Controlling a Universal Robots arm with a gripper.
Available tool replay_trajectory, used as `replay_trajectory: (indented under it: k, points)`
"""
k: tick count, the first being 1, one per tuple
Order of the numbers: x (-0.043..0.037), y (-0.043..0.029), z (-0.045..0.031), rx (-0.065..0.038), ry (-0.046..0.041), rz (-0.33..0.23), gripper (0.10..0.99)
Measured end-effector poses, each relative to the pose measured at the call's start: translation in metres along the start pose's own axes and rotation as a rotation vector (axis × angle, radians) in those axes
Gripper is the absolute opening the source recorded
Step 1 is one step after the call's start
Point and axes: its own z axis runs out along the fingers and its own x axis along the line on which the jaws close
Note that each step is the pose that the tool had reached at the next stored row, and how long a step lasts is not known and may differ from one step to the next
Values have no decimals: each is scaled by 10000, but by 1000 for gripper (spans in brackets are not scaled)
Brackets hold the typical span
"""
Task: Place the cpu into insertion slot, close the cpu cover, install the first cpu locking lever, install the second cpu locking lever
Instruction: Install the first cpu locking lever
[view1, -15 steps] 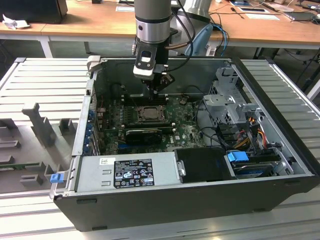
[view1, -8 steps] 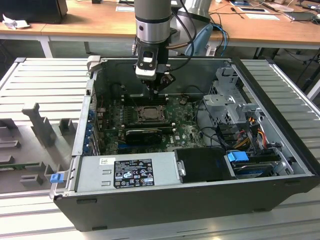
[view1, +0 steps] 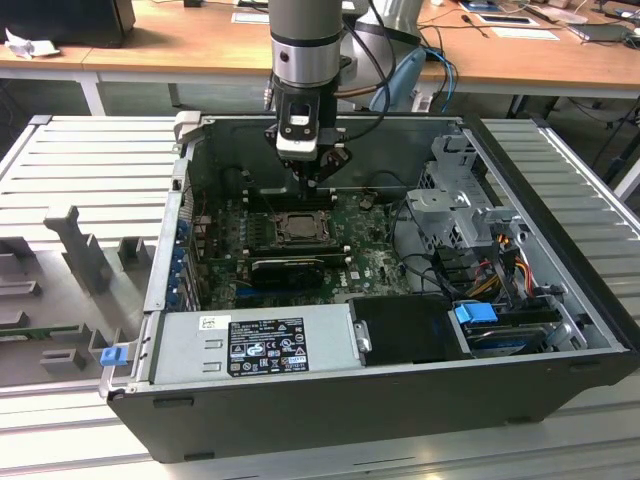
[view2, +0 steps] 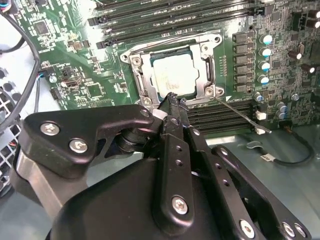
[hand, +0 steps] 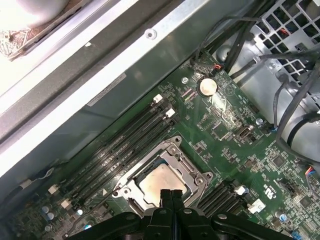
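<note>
one cpu (view2: 172, 75) sat in the socket, with one cpu cover (view2: 207, 75) lying flat around it. the single claw (view2: 172, 96) hung near its edge, both fingers pressed together, empty. one locking lever (view2: 242, 115) stuck out.

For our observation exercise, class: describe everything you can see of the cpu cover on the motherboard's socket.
The cpu cover is a thin square silvery-grey metal frame whose window shows the pale cpu. It lies flat, closed over the socket on the green motherboard. A thin lever rod juts from one corner. The hand, fingertips together, stands at its edge; contact cannot be told.
</note>
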Motion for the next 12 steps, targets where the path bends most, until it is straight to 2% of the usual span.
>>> replay_trajectory:
  k: [3, 12]
  points:
    - [0, 0, 0, -23, 22, -538, 106]
    - [0, 0, 0, -56, 53, -1277, 106]
